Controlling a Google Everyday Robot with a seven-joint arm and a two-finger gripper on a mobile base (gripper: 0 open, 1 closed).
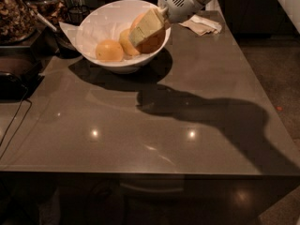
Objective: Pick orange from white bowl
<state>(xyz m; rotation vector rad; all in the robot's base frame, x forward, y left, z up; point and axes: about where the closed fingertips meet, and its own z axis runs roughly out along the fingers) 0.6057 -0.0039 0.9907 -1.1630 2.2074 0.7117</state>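
Observation:
The white bowl (101, 20) stands at the far left of the dark counter. Two oranges lie in it: one at the front left (109, 50) and one beside it (125, 40). My gripper (144, 35) reaches into the bowl from the upper right, over its right rim. Its pale front finger (146, 26) lies across a third orange (154, 41), which sits between the fingers a little higher than the other two. The far finger is hidden behind that orange.
A crumpled napkin (201, 25) lies right of the bowl at the counter's back edge. A jar of nuts (14, 13), a dark appliance (16, 74) and a cable (14, 125) crowd the left side. The counter's (187, 125) front edge runs low across the view.

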